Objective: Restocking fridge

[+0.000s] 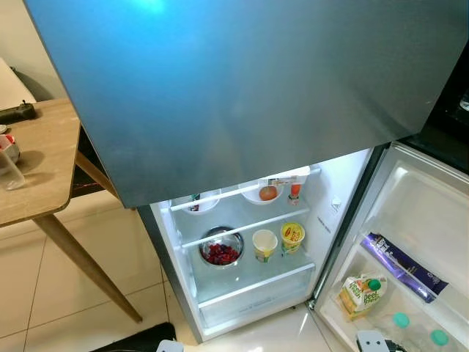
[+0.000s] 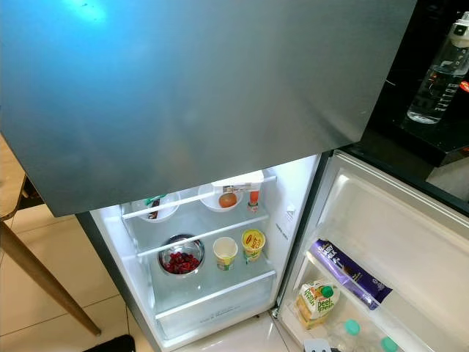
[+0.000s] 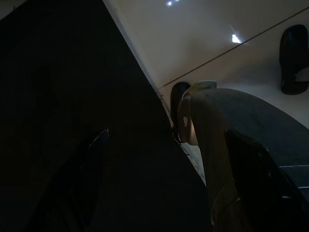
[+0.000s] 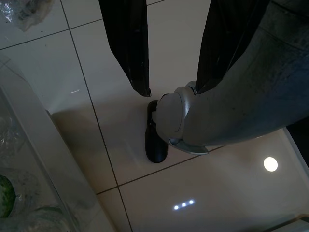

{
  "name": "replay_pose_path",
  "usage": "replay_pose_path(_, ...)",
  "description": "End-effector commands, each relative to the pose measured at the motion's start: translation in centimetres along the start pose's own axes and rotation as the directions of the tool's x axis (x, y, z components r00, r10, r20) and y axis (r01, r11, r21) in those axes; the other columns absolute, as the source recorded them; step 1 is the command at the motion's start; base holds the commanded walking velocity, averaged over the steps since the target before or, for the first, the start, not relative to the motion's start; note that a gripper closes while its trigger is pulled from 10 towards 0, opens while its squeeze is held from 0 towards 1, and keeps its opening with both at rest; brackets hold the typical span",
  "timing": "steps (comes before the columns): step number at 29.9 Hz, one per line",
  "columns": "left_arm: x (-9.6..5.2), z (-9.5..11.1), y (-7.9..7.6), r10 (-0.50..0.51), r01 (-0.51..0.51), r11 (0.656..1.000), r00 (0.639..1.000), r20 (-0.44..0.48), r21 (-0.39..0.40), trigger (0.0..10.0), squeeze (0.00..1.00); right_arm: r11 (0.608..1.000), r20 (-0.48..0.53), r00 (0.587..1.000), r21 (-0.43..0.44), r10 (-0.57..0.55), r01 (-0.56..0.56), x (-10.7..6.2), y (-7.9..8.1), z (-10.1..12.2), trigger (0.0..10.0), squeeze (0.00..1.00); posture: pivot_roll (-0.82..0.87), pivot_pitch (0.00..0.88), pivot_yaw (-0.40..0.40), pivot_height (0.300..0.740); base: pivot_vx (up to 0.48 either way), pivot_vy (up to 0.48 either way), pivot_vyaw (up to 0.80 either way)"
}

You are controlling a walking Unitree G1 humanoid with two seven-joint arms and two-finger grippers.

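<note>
The fridge stands before me with its grey upper door shut and its lower door swung open to the right. On the lit middle shelf sit a steel bowl of red berries, a paper cup and a yellow tub. The shelf above carries two white bowls and a small red bottle. A juice carton and a purple packet rest in the door rack. My left gripper and right gripper hang open and empty beside my legs.
A wooden table with slanted legs stands to the left of the fridge. To the right, a clear water bottle stands on a black counter. Teal bottle caps show low in the door rack. Pale tile floor lies underfoot.
</note>
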State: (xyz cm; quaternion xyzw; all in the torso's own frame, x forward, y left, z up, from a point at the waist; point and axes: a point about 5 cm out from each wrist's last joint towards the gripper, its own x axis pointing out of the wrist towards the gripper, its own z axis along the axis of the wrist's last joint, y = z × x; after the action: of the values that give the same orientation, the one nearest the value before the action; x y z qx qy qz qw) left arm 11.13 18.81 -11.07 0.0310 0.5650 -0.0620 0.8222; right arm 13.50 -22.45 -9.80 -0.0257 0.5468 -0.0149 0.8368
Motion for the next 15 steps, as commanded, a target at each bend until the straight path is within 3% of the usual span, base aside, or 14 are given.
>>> replay_pose_path(1,-0.01,-0.49,-0.24,-0.005,0.006,1.000,1.000,-0.022,0.009,10.0,0.00,1.000,-0.001,1.000,-0.008,0.002,-0.002,0.02,0.03,0.11,10.0,0.00,-0.07,0.000,-0.015,0.740,0.000,0.000,0.00)
replay_pose_path(15,0.00,-0.30,-0.15,-0.001,0.001,1.000,1.000,-0.015,0.008,10.0,0.00,1.000,-0.012,1.000,-0.017,0.003,-0.003,-0.04,-0.08,-0.31,10.0,0.00,-0.07,0.000,-0.015,0.740,0.000,0.000,0.00)
